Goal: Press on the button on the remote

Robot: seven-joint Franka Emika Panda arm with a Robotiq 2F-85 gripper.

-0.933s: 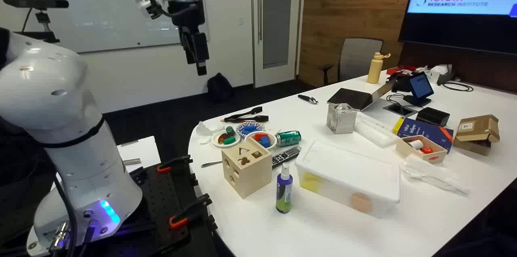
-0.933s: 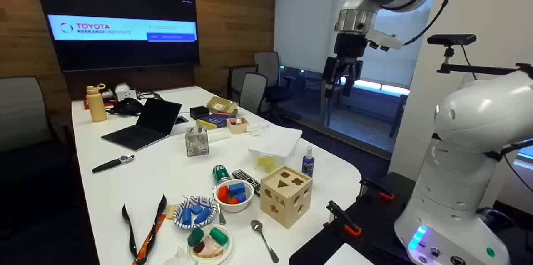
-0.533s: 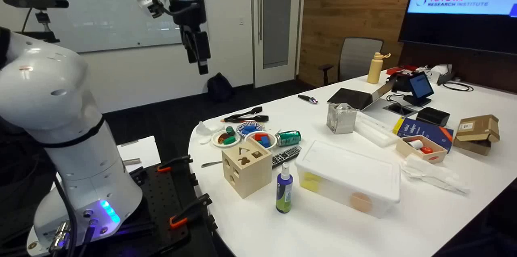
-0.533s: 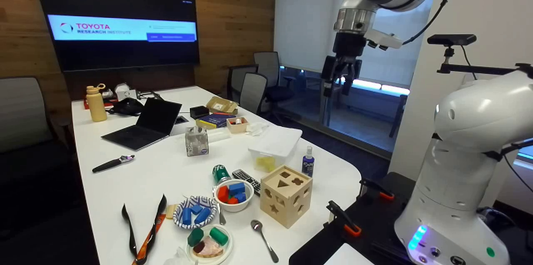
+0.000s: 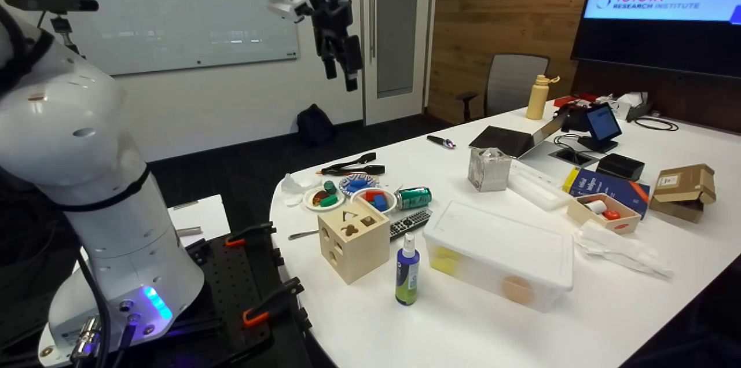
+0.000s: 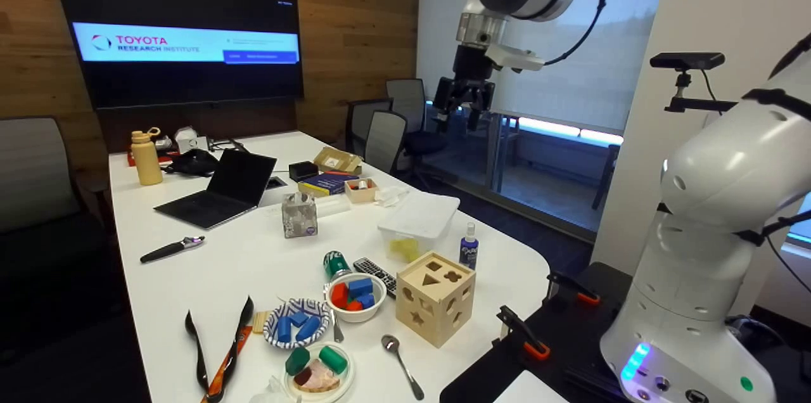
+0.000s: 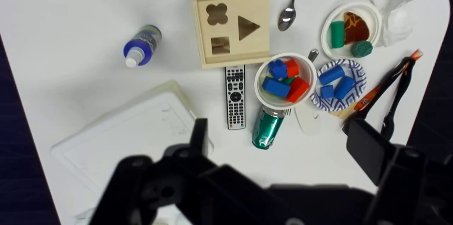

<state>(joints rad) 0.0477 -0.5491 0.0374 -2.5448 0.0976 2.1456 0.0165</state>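
Pointing its parted jaws downward, the arm (image 6: pixel 728 162) hovers high above the table (image 6: pixel 253 263).

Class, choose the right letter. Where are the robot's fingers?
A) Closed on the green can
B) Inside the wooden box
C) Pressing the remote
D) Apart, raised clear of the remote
D: the wrist view shows the fingers wide apart, and both exterior views show them high above table level, not touching the remote.
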